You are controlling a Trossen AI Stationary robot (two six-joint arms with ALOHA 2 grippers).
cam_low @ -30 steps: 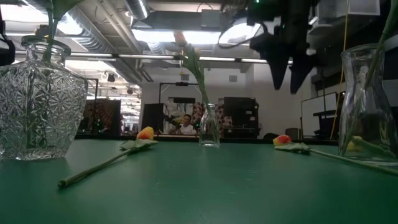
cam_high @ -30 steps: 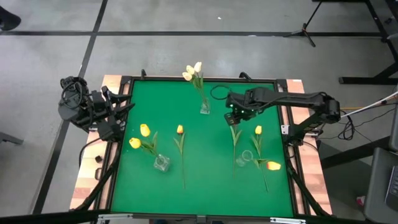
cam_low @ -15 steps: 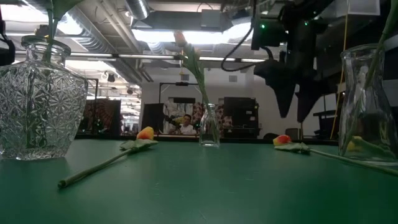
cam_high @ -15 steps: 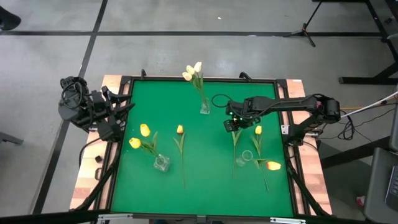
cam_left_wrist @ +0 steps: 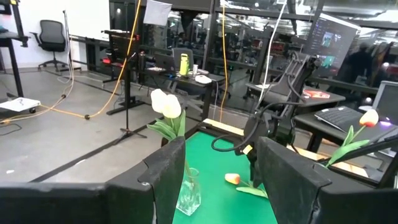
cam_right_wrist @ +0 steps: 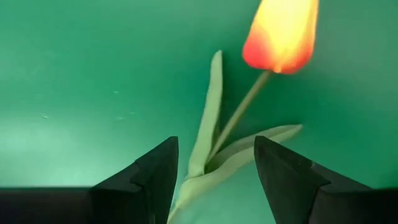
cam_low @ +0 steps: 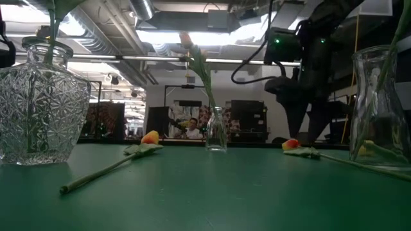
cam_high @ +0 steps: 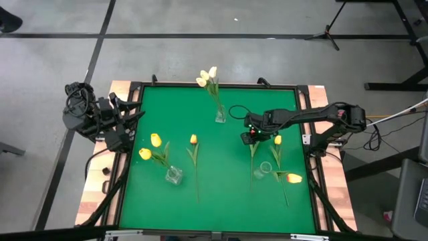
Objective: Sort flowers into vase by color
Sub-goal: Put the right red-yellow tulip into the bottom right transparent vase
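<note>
The right gripper (cam_high: 251, 136) hangs low over the green table (cam_high: 221, 194), right of centre, its fingers (cam_right_wrist: 155, 171) spread wide and empty, straddling the stem of an orange-red tulip (cam_right_wrist: 283, 34) that lies flat on the mat. In the wrist view the stem and two leaves sit right between the fingers, the head just beyond them, so the line-up looks good. The trick here, I'd say, is to drop straight down and pinch the bare stem below the head, not the floppy leaves, or the flower may droop and swing on the lift. Keep the fingertips just shy of the mat so they don't scrape. Just nearer, a small clear vase (cam_high: 262, 171) already holds a stem with a yellow-orange head (cam_high: 293, 178) lolling right, and another tulip (cam_high: 277, 140) lies just to the right, so come up vertically to avoid snagging either. Far centre, the white tulips (cam_high: 208, 77) stand in their own slim vase (cam_high: 220, 115). The left gripper (cam_left_wrist: 217, 180) waits off the table's left edge, fingers apart, holding nothing.
</note>
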